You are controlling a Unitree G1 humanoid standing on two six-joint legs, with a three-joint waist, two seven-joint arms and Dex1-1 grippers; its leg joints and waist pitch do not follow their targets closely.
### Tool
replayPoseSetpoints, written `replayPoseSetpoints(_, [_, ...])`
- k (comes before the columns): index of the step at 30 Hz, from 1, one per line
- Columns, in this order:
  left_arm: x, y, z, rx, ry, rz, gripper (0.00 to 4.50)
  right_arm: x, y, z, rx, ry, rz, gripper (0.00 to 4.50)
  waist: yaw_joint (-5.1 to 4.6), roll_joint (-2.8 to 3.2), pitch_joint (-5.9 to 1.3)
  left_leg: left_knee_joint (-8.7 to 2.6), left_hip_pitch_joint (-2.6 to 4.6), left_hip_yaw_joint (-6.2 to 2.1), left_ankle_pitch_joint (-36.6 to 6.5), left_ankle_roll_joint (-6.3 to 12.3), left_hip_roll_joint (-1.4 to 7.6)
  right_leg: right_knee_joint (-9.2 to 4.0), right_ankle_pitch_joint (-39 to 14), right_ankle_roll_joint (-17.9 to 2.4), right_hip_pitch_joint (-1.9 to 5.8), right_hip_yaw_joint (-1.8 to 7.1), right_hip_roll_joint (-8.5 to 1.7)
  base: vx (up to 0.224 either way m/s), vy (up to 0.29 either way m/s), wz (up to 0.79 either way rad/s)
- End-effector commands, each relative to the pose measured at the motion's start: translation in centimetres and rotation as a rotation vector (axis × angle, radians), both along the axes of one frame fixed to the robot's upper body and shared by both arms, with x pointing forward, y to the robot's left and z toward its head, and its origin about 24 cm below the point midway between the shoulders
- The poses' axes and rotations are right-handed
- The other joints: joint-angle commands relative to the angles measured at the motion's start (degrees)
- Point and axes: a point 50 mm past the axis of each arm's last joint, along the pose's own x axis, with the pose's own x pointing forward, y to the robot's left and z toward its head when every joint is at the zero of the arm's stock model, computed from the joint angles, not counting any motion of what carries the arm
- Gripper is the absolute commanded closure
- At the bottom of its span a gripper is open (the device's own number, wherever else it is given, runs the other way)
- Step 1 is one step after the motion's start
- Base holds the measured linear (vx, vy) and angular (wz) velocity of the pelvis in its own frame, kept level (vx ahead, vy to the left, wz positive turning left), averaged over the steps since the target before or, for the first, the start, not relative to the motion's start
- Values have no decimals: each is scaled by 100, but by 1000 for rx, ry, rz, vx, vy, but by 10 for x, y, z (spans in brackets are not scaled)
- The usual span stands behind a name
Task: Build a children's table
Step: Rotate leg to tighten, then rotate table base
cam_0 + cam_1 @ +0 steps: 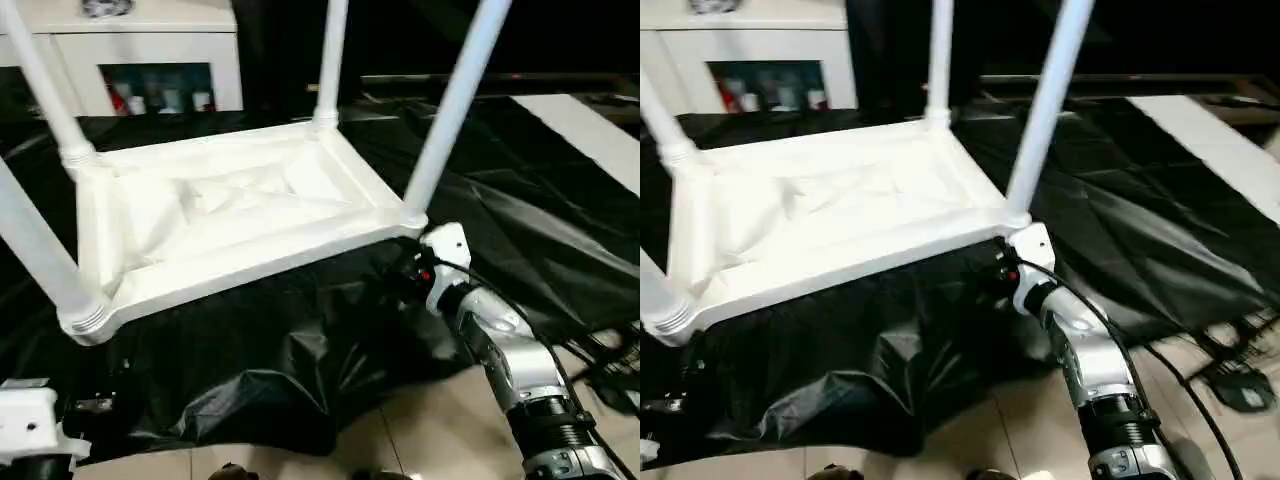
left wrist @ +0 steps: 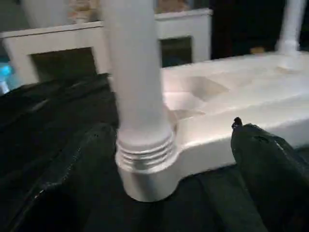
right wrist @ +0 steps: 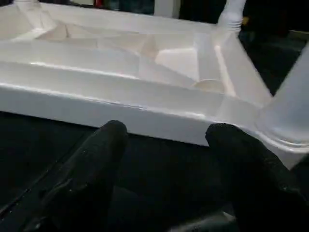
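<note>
Left eye view: the children's table [image 1: 230, 215] lies upside down on a black plastic sheet [image 1: 300, 350], ribbed underside facing up. Four white legs stand in the corner sockets: near-left leg [image 1: 35, 245], far-left leg [image 1: 45, 85], far-right leg [image 1: 330, 60], near-right leg [image 1: 455, 110]. All but the near-left leg rise out of the top of the picture; that one leaves through the left edge. The sheet hangs crumpled over the near edge down to a pale tiled floor [image 1: 430, 420]. A white cabinet [image 1: 150, 45] with a glass door stands behind, well apart from the table.

Right arm: silver forearm reaches in from the lower right; the right claw [image 3: 164, 140] sits just below the near long rim of the tabletop, close to the near-right corner socket. Right wrist view shows its two black fingers [image 3: 99, 159] spread apart, nothing between them, rim just ahead of the tips. Contact with the rim cannot be told.

Left wrist view: the near-left leg fills the centre, its ringed collar seated in the rounded corner socket [image 2: 149, 179]. The left claw [image 2: 169, 159] has its fingers wide apart, one dark finger [image 2: 270, 169] to either side of the socket, not clamped on it. The white body of the left wrist shows at the lower left corner of the left eye view.
</note>
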Motion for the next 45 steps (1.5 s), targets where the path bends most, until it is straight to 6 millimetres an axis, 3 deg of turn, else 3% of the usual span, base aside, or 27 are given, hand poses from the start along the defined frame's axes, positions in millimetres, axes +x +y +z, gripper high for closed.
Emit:
replayPoseSetpoints(1, [16, 0, 9, -25, -53, -22, 10, 2, -7, -3, -37, 35, -56, 132, -10, 157, -171, -903, 108, -149, -5036, -517, 382, -135, -2857, -317, 207, -45, -20, -60, 5, -1])
replayPoseSetpoints(2, [21, 0, 11, -28, -66, -36, 10, 3, -8, -4, -47, 42, -71, 132, 166, 117, -126, -1293, -231, 26, -5268, -560, 514, 689, -2292, -405, 463, 50, 35, -114, -45, 8])
replayPoseSetpoints(3, [29, -1, 15, -39, -87, -65, 10, 5, -10, -7, -59, 55, -97, 132, 402, 192, -137, -1373, -361, 243, -5326, -653, 502, 1025, -2058, -444, 506, 94, 55, -109, -112, 19])
replayPoseSetpoints(4, [39, 1, 19, -34, -96, -82, 10, 7, -12, -10, -76, 77, -135, 132, 486, -86, -159, -1087, -154, 469, -4526, -540, 362, 992, -3259, -150, 217, 490, 25, -109, -112, 19])
replayPoseSetpoints(5, [47, 1, 22, -41, -99, -107, 10, 10, -15, -13, -94, 90, -171, 132, 307, -349, -101, 1064, 819, 108, -2243, -398, -105, -815, -7150, 257, -1137, 696, -798, -36, -146, 11])
replayPoseSetpoints(6, [51, 1, 23, -48, -98, -121, 10, 11, -16, -14, -103, 93, -186, 132, 219, -276, -48, 1143, 454, -218, -1091, -204, -219, -826, -7606, 102, -918, 984, -842, 33, -41, -22])
replayPoseSetpoints(7, [60, 3, 25, -30, -90, -125, 10, 13, -17, -14, -93, 98, -210, 132, 265, -282, -151, 814, -19, -430, -1070, -230, -206, -421, -6526, 3, -73, 908, -947, 33, -41, -22])
replayPoseSetpoints(8, [60, 3, 25, -30, -90, -125, 10, 13, -17, -14, -93, 98, -210, 132, 332, -223, -236, 382, -32, -442, -1243, -372, -57, -153, -5454, -153, 68, 812, -736, 0, 0, 0])
replayPoseSetpoints(9, [67, 7, 22, -35, -48, -89, 10, 13, -17, -14, -89, 102, -222, 132, 289, -114, -246, -54, 322, -366, -2073, -507, 102, 161, -3099, -526, -234, 548, -87, -98, -44, 35])
replayPoseSetpoints(10, [72, 13, 22, -46, -39, -25, 10, 13, -14, -13, -82, 100, -215, 132, 186, 11, -320, -221, 372, -345, -2419, -426, 174, 259, -1624, -871, -96, 513, -74, -98, -44, 35])
replayPoseSetpoints(11, [72, 13, 22, -46, -39, -25, 10, 13, -14, -13, -82, 100, -215, 132, 139, 23, -278, -318, 282, -270, -2491, -313, 185, 172, -1187, -1097, 10, 513, -104, -96, -12, 10])
replayPoseSetpoints(12, [74, 15, 23, -77, -56, -10, 10, 13, -12, -12, -77, 99, -209, 132, 74, -8, -212, -390, 213, -275, -2994, -300, 181, 74, -1998, -992, 69, 477, -152, -83, 36, -9])
replayPoseSetpoints(15, [78, 9, 25, -68, -61, -50, 10, 12, -8, -11, -64, 95, -199, 132, 29, -34, -212, -315, 291, -282, -3451, -387, 109, -159, -3425, -557, -19, 457, -263, -28, 12, -3])
replayPoseSetpoints(17, [80, 5, 26, -65, -63, -61, 10, 13, -5, -11, -60, 95, -196, 132, 20, -65, -261, -354, 224, -275, -3013, -308, 116, -203, -3270, -460, 61, 455, -304, 0, 0, 0])
replayPoseSetpoints(20, [85, 6, 27, -69, -62, -47, 10, 15, -3, -11, -62, 84, -198, 132, 4, -81, -282, -363, 200, -236, -2605, -232, 126, -175, -2787, -619, 67, 472, -295, 0, 0, 0])
replayPoseSetpoints(23, [94, 6, 30, -61, -60, -46, 10, 19, 2, -4, -30, 51, -184, 132, 15, -88, -274, -328, 267, -178, -2569, -205, 119, -185, -2818, -721, -23, 478, -268, 0, 0, 0])
replayPoseSetpoints(26, [101, 8, 30, -66, -33, -29, 10, 23, 7, 4, -5, 14, -169, 132, 26, -91, -273, -350, 227, -174, -2413, -213, 142, -153, -2631, -788, 7, 469, -275, 0, 0, 0])
replayPoseSetpoints(27, [103, 8, 30, -67, -25, -23, 10, 24, 9, 6, 1, 5, -164, 132, 43, -65, -271, -348, 255, -169, -2455, -252, 152, -151, -2608, -800, -14, 465, -272, 0, 0, 0])
replayPoseSetpoints(33, [109, 9, 35, -93, -21, 70, 10, 26, 14, 8, -9, -9, -144, 132, 82, -109, -296, -362, 197, -159, -2236, -286, 166, -110, -2368, -833, 52, 460, -288, 0, 0, 0])
replayPoseSetpoints(39, [111, 6, 47, -97, -81, 113, 10, 27, 15, 9, -13, -18, -130, 132, 144, -107, -322, -349, 214, -128, -2192, -277, 183, -101, -2304, -874, 16, 463, -280, 0, 0, 0])
replayPoseSetpoints(42, [113, 5, 49, -100, -82, 112, 10, 29, 12, 10, -10, -20, -136, 132, 147, -124, -345, -340, 160, -115, -1955, -232, 171, -64, -2067, -933, 33, 469, -265, 17, -7, 0])
replayPoseSetpoints(45, [122, 8, 49, -103, -55, 122, 10, 29, 15, 11, -9, -25, -126, 132, 164, -128, -383, -293, 165, -88, -1679, -193, 151, -17, -1784, -1004, 20, 488, -259, 61, -25, 4])
